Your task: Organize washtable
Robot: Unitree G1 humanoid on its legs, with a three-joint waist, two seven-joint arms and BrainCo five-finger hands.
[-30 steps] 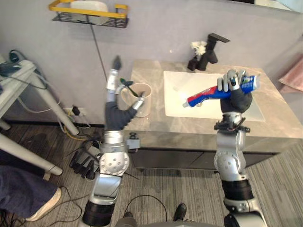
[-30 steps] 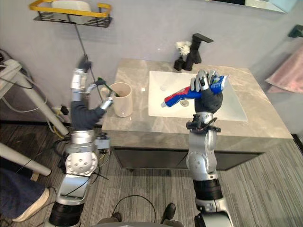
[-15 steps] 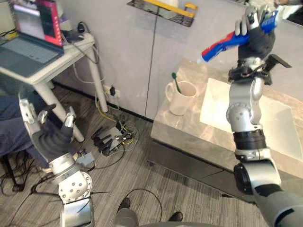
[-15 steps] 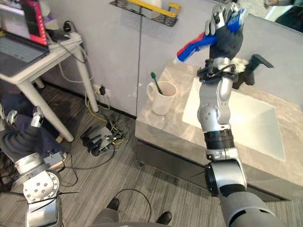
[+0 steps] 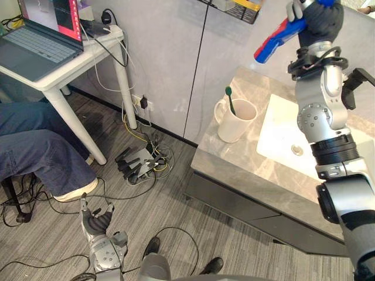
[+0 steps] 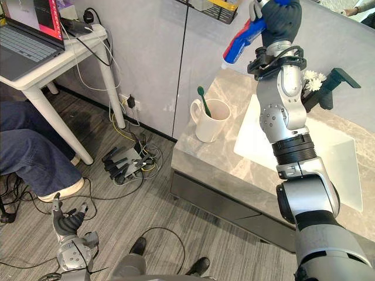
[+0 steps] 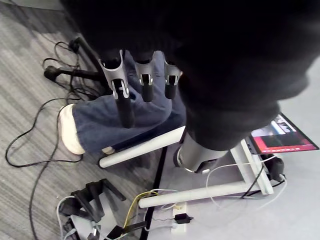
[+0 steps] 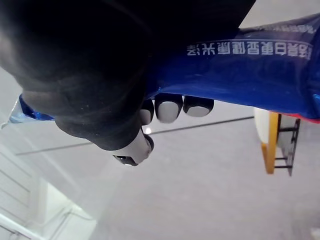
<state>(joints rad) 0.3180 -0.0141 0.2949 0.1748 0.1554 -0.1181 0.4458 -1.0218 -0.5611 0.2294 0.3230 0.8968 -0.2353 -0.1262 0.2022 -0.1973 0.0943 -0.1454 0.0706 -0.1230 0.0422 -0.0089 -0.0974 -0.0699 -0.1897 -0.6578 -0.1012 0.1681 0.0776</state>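
At the bottom left of the eye views, the left hand (image 5: 97, 220) hangs low over the grey plank floor (image 5: 176, 202). Its fingers (image 7: 123, 95) are straight and spread, and it holds nothing (its wrist view looks past them at denim and a pale shoe). Above it, at the left edge, a seated person's legs (image 5: 35, 152) in jeans reach under a white desk (image 5: 94, 55). An open laptop (image 5: 35, 44) sits on the desk in the upper left corner. In the lower middle, a grey router with black antennas lies on the floor at the foot of the wall.

Right of centre, the marble countertop (image 5: 234, 170) holds a white mug (image 5: 233, 122) near its left corner, with a green toothbrush (image 5: 229, 100) standing in it. Right of the mug is the white sink (image 5: 281, 137). Behind that, at the right edge, is a black faucet (image 6: 329, 88).

At the top right, the right hand (image 6: 280, 19) is raised well above the countertop. Its fingers (image 8: 169, 106) are curled round a blue and red toothpaste tube (image 5: 276, 40). The tube's cap end slants down to the left, near the yellow-edged wall shelf (image 5: 243, 7).
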